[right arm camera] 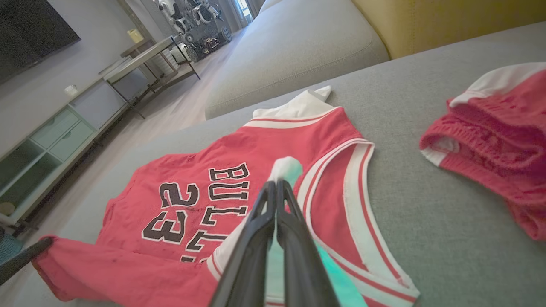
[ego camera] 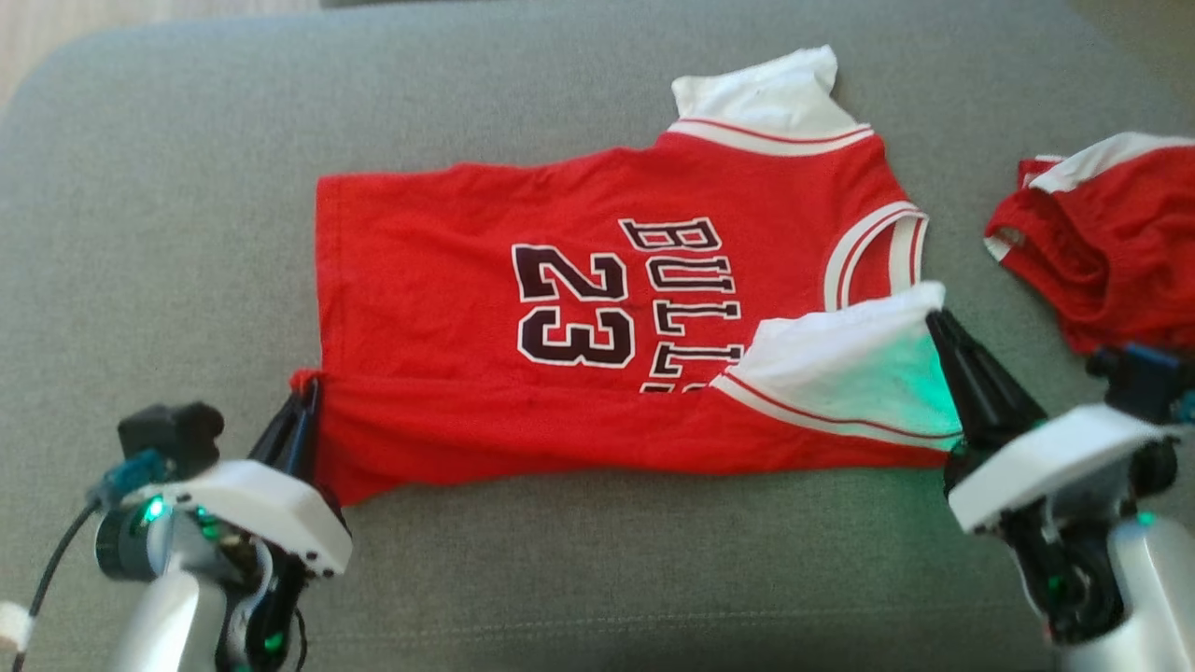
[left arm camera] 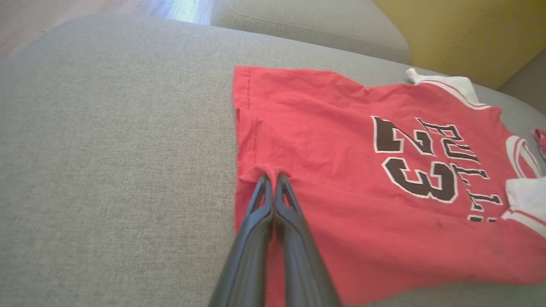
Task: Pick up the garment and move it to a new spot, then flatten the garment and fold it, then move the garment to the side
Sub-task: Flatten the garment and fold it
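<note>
The red garment (ego camera: 439,280) carries a large black, white-edged number (ego camera: 572,308) "23" on its front, legible in the head view and both wrist views. Just beside the figures runs black block lettering (ego camera: 691,280) in the same white outline reading "BULL", the end of the word hidden under the folded-over red side (ego camera: 840,369). Both lie sideways in the head view, tops toward the robot's right.

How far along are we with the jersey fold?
Done: the jersey lies spread flat on the grey cushion. In hand: left pincer and right pincer, both shut on its near edge, hold it lapped over the lettering. Remaining: finishing the fold, moving it aside.
</note>
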Robot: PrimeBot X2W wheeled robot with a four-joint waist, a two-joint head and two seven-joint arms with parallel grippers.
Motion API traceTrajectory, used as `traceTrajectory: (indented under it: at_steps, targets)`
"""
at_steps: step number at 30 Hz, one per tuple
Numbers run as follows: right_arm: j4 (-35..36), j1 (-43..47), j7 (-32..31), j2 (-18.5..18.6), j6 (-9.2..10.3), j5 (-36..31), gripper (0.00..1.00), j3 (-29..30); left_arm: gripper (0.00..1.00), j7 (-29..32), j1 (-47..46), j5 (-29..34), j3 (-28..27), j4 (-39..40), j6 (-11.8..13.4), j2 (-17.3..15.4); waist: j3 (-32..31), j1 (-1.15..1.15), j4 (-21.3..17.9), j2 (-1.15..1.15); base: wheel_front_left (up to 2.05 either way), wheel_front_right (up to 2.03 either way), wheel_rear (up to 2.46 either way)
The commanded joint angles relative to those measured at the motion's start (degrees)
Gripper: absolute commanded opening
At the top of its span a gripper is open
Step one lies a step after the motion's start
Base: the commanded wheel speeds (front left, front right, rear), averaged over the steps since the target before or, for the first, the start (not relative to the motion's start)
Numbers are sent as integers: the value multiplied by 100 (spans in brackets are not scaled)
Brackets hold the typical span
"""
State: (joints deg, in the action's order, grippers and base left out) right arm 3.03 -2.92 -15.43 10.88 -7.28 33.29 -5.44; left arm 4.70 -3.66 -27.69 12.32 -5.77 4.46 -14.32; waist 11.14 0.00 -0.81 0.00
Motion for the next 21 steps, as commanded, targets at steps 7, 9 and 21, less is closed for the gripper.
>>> traceTrajectory:
  at_steps: [7,9,21]
  targets:
    - [-802,-875,523,491,-21,-105,0,-523,0,-117,-586,-134,-154,-518,-197,-49,313,0,45,0,0,0,0]
    - [-1001,-963,619,501,-21,-139,30,-562,100,-172,-641,-148,-126,-643,-246,-25,327,0,58,0,0,0,0]
    - [-1058,-685,1672,80,-21,-239,100,-101,100,-1388,-432,41,-157,-551,-155,222,47,0,130,0,0,0,0]
